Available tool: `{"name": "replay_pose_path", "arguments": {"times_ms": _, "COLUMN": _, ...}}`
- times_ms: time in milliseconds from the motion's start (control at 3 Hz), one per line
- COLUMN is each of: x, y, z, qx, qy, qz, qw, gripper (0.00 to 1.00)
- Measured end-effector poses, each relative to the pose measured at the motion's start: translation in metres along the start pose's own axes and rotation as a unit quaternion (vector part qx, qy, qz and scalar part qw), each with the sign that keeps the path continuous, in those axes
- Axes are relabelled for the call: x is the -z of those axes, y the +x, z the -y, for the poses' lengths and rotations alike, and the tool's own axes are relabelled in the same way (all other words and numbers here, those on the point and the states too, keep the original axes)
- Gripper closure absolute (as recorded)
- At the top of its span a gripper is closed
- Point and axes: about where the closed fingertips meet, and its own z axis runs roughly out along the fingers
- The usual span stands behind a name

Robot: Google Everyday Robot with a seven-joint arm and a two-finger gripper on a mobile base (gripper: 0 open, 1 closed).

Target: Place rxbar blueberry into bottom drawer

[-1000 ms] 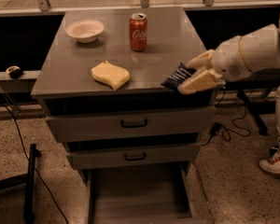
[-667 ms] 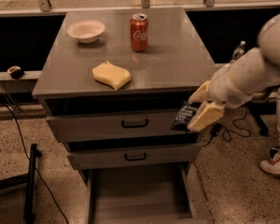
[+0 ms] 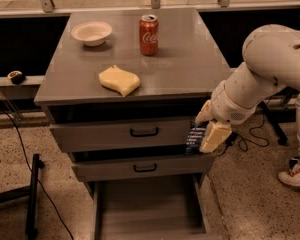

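Bottom drawer [image 3: 150, 211]: pulled out at the cabinet's foot, nearest the camera.
Gripper [image 3: 204, 134]: at 1 o'clock from that drawer, by the cabinet's right front edge, clamped on the bar.
Rxbar blueberry [image 3: 194, 139]: pinched on end, in front of the two upper drawers' right ends.
Cabinet top [image 3: 190, 69]: yellow sponge [image 3: 119, 80] near the front; soda can [image 3: 148, 35] at its 1 o'clock; white bowl [image 3: 91, 32] at its 11 o'clock.

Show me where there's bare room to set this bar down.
The bottom drawer is bare between its side walls. The cabinet top is free right of the soda can and yellow lump; these and the bowl crowd its left. The gripper, holding the rxbar blueberry, hangs beside the upper drawers.
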Motion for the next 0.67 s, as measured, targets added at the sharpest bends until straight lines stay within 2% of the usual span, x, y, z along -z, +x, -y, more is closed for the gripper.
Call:
{"name": "replay_pose_path", "arguments": {"times_ms": 333, "x": -0.046, "y": 0.010, "z": -0.011, "qx": -0.025, "qy": -0.018, "qz": 0.066, "qw": 0.9974, "gripper": 1.00}}
{"name": "replay_pose_path", "arguments": {"times_ms": 667, "x": -0.136, "y": 0.029, "z": -0.048, "qx": -0.061, "qy": -0.048, "qz": 0.170, "qw": 0.9825, "gripper": 1.00}}
